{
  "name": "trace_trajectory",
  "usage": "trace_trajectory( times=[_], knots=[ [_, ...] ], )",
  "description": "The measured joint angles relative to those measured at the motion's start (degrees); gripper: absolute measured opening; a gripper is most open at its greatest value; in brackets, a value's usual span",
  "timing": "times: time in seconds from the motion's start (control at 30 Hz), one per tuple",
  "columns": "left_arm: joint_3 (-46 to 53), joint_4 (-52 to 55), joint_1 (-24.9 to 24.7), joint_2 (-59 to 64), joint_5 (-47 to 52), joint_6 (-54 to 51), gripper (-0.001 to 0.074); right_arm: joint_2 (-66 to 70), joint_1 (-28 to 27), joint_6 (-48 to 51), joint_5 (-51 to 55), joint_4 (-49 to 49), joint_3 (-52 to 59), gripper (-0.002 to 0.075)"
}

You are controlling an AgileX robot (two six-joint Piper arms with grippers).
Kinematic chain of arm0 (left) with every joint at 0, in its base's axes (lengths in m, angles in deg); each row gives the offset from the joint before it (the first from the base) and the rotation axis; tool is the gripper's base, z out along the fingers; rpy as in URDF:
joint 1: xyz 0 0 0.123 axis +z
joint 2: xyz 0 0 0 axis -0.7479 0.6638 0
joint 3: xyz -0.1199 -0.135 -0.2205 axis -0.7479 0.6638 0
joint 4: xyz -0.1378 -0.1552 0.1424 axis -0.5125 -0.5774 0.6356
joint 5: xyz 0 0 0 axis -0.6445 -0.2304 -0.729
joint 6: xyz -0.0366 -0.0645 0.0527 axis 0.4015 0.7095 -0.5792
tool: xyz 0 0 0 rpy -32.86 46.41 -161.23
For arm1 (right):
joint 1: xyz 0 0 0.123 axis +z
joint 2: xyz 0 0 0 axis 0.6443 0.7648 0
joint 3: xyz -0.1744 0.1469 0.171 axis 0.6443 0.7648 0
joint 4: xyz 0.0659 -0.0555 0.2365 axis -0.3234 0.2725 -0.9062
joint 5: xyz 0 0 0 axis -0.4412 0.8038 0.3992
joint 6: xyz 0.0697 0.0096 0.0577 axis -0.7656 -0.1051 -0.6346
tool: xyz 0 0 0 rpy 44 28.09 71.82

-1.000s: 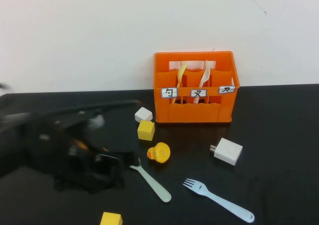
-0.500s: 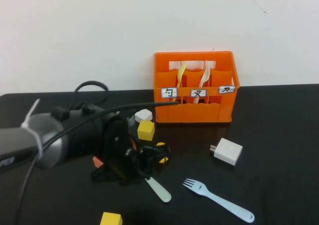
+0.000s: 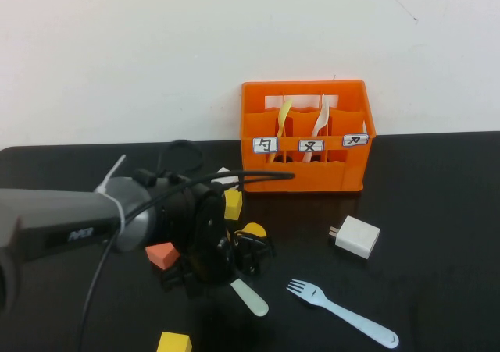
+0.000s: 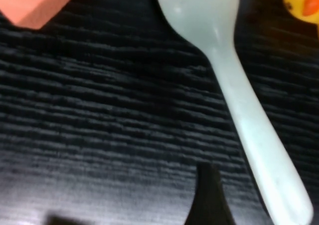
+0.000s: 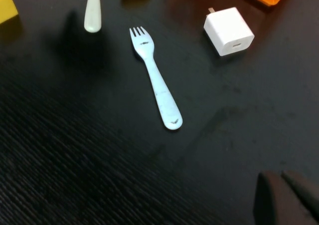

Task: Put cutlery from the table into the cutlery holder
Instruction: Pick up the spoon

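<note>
The mint-green spoon (image 3: pixel 250 296) lies on the black table (image 3: pixel 437 196); my left arm hides its bowl. My left gripper (image 3: pixel 228 268) is low over the spoon's bowl end and looks open and empty. In the left wrist view the spoon (image 4: pixel 239 105) lies flat beside one dark finger (image 4: pixel 209 200), not pinched. The light blue fork (image 3: pixel 341 313) lies to the spoon's right and also shows in the right wrist view (image 5: pixel 155 80). The orange cutlery holder (image 3: pixel 305 172) stands at the back with cream and pale yellow utensils in it. My right gripper (image 5: pixel 285 200) is shut and empty, hovering on the near side of the fork.
A yellow duck (image 3: pixel 251 230), a yellow block (image 3: pixel 232 204) and a white cube (image 3: pixel 226 172) sit between the arm and the holder. An orange-red block (image 3: pixel 162 254) lies left of the gripper. A white charger (image 3: pixel 355 236) and another yellow block (image 3: pixel 173 343) lie nearby.
My left arm has swept in from the left and moved right over the spoon, now covering its bowl. The spoon, fork and holder have not moved.
</note>
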Motion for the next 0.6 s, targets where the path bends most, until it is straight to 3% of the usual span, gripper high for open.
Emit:
trace_trajectory(
  times=[0.3, 0.6],
  knots=[
    [-2.9, 0.2, 0.0, 4.9, -0.6, 0.0, 0.0426, 0.0, 0.0, 0.0, 0.0, 0.0, 0.0, -0.0002],
    [-8.6, 2.9, 0.0, 8.8, 5.2, 0.0, 0.0426, 0.0, 0.0, 0.1, 0.0, -0.1, 0.0, -0.0002]
  ],
)
